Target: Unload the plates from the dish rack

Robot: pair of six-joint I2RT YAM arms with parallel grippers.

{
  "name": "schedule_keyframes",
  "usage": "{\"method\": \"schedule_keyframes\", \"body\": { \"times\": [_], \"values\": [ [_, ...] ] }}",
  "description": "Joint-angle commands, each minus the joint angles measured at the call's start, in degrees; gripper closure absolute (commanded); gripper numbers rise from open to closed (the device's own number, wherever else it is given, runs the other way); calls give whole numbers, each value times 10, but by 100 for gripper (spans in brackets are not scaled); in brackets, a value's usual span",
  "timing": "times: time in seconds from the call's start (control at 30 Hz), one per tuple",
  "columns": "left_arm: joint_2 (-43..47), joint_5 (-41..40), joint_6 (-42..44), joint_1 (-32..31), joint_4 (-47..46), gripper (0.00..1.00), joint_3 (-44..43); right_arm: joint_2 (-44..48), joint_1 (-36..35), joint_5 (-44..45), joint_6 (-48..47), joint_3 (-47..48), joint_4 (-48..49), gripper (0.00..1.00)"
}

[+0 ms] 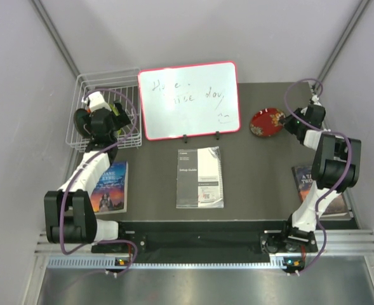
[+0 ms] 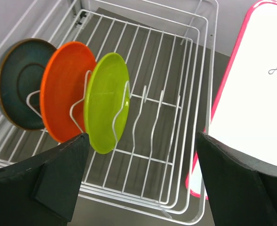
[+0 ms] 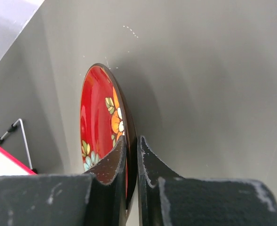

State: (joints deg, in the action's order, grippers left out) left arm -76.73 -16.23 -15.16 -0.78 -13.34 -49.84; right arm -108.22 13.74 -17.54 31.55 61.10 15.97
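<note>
Dark desk (image 1: 250,184), dish rack (image 2: 194,94) holding teal plate (image 2: 20,84), orange plate (image 2: 63,89), green plate (image 2: 105,99). Left claw (image 2: 142,141) spread wide; right claw (image 3: 132,150) pinching red plate (image 3: 98,122).

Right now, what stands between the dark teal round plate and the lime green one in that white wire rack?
The orange round plastic plate, upright in its own slot; the left wrist view shows it plainly.
</note>
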Motion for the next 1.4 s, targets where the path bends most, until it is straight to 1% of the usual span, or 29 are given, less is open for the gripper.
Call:
{"method": "schedule_keyframes", "body": {
  "times": [0.0, 0.03, 0.1, 0.13, 0.17, 0.3, 0.37, 0.4, 0.43, 0.47, 0.5, 0.57, 0.6, 0.63, 0.7, 0.73, 0.8, 0.87, 0.97, 1.1, 1.13, 1.17, 1.23, 1.3, 1.37],
  "values": [
    [-14, 22, -13, 23, -19, 1, -16, 2, 7, 29, -12, 46, -16, 99],
    [-18, 22, -14, 25, -19, 1, -17, -1, 8, 46, -19, 55, -56, 92],
    [-18, 27, -15, 33, -21, 1, -17, -8, 7, 59, -29, 68, -75, 89],
    [-20, 27, -18, 36, -21, 1, -17, -8, 8, 72, -30, 69, -84, 82],
    [-21, 28, -21, 40, -22, 1, -17, -9, 7, 78, -32, 70, -88, 79],
    [-27, 39, -23, 46, -26, 1, -16, -21, 8, 87, -36, 84, -108, 72],
    [-31, 42, -25, 46, -27, 1, -16, -33, 8, 83, -38, 95, -123, 71],
    [-30, 43, -25, 47, -27, 1, -16, -36, 8, 85, -36, 98, -126, 67],
    [-32, 44, -24, 48, -27, 1, -17, -37, 9, 88, -34, 98, -125, 57],
    [-34, 45, -24, 51, -27, 1, -18, -37, 9, 90, -33, 98, -127, 52],
    [-35, 45, -24, 53, -26, 1, -23, -37, 8, 94, -31, 97, -132, 45],
    [-40, 45, -23, 57, -27, 1, -26, -26, 8, 102, -31, 90, -128, 43],
    [-41, 45, -22, 58, -32, 1, -27, -23, 8, 107, -33, 85, -129, 38],
    [-45, 38, -20, 59, -40, 1, -25, -14, 5, 119, -33, 85, -133, 36],
    [-49, 30, -19, 61, -69, 1, -19, 0, -2, 144, -38, 82, -148, 36],
    [-58, 30, -19, 62, -73, 1, -21, 22, -7, 159, -40, 77, -152, 36],
    [-67, 31, -15, 64, -86, 1, -25, 49, -12, 160, -37, 50, -148, 36],
    [-82, 22, -14, 66, -99, 2, -25, 99, -24, 164, -37, 16, -137, 36],
    [-102, 7, -16, 66, -137, 6, -20, 163, -50, 173, -40, -24, -129, 36],
    [-136, -5, -14, 68, -156, 20, -34, 230, -102, 205, -40, -66, -119, 37],
    [-148, -8, -10, 68, -167, 23, -35, 252, -127, 220, -40, -74, -116, 38],
    [-154, -16, -8, 68, -174, 24, -35, 261, -133, 225, -40, -91, -112, 38],
    [-167, -26, -4, 71, -182, 35, -37, 284, -176, 231, -34, -111, -93, 40],
    [-176, -31, -8, 71, -193, 37, -39, 293, -190, 234, -29, -131, -72, 41],
    [-188, -45, -11, 72, -205, 38, -32, 299, -199, 233, -30, -126, -74, 41]
  ]
}}
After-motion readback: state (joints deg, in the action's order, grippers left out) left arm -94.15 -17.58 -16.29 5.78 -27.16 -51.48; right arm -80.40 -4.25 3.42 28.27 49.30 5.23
